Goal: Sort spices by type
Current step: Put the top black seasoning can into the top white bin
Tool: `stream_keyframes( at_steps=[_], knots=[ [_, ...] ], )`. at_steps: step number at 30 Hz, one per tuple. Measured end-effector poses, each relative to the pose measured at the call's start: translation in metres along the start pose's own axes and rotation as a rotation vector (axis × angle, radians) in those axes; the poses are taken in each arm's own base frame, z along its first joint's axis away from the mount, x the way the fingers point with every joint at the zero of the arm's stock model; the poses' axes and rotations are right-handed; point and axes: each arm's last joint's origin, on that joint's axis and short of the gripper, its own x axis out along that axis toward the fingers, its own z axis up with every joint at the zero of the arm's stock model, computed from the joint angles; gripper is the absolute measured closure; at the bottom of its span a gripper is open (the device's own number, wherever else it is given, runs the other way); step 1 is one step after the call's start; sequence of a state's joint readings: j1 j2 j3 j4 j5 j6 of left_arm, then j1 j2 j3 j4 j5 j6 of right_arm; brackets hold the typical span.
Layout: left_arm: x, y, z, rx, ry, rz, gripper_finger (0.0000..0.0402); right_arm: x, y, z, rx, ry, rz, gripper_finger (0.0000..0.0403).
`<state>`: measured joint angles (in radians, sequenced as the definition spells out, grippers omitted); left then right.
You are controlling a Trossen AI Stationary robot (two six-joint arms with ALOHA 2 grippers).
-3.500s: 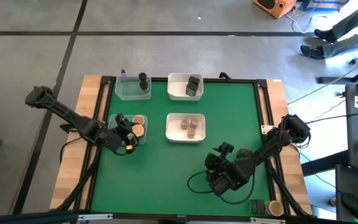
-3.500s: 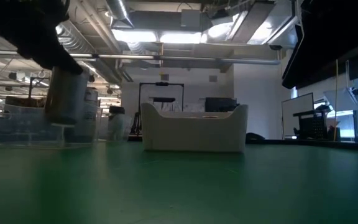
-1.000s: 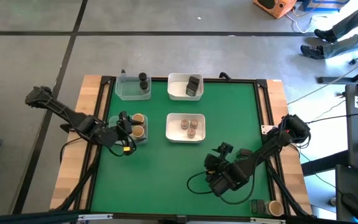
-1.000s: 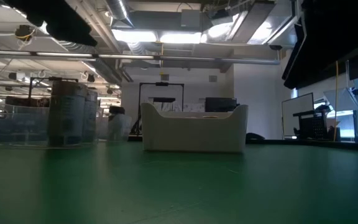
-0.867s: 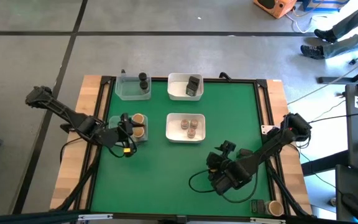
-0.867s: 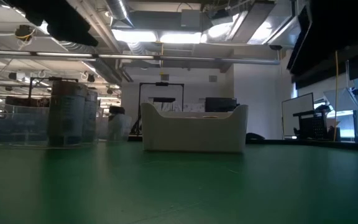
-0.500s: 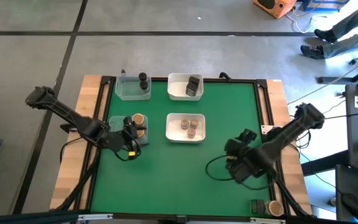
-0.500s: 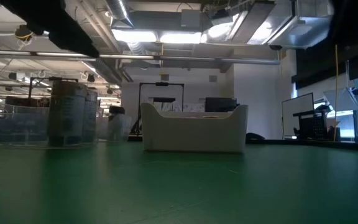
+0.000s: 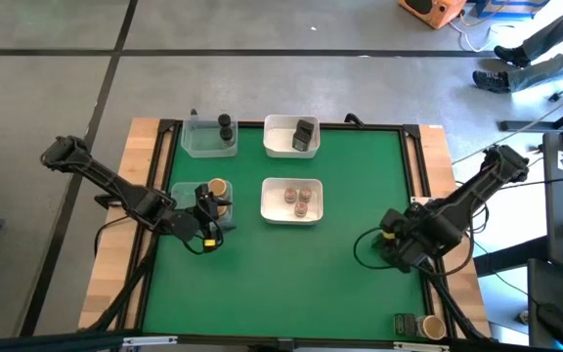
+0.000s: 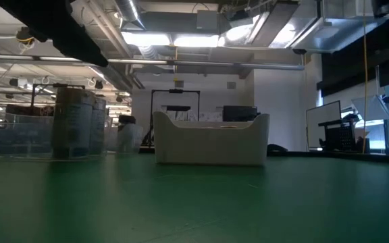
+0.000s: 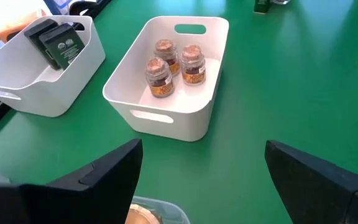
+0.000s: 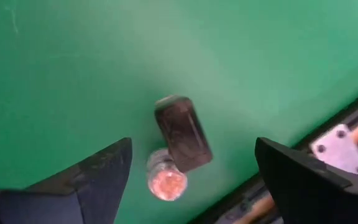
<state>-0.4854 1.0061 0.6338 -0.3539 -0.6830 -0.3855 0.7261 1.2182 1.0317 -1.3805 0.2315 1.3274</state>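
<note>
Both released: left end effector (image 9: 206,203) over the 9 o'clock tub (image 9: 178,190), right end effector (image 9: 391,244) above a tin (image 12: 183,133) and jar (image 12: 168,180) at 4 o'clock.

Two dark, slender jointed arms, the left arm (image 9: 106,178) and the right arm (image 9: 467,196), are matt black throughout. Black cables loop beside each wrist. A small yellow marking sits near the left gripper (image 9: 206,210). The wrist views show broad, flat black fingers (image 11: 107,171).
</note>
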Motion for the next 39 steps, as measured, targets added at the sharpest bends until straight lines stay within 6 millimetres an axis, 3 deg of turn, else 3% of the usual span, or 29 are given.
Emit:
stream_keyframes(
  at_steps=[14,28,33,39],
  knots=[
    [0.0,0.0,0.0,0.0,0.0,0.002,0.0079,0.045,0.004,-0.012,-0.051,0.071,0.027,0.0072],
    [0.0,0.0,0.0,0.003,0.001,0.002,0.0079,0.073,0.002,-0.019,-0.072,0.039,0.041,0.0237],
    [0.0,0.0,0.0,0.003,0.001,0.002,0.0079,0.071,0.005,-0.017,-0.066,0.008,0.056,0.0271],
    [0.0,0.0,0.0,0.021,0.0,0.002,0.0079,0.041,0.017,-0.002,-0.05,-0.151,0.114,0.0271]
  ],
)
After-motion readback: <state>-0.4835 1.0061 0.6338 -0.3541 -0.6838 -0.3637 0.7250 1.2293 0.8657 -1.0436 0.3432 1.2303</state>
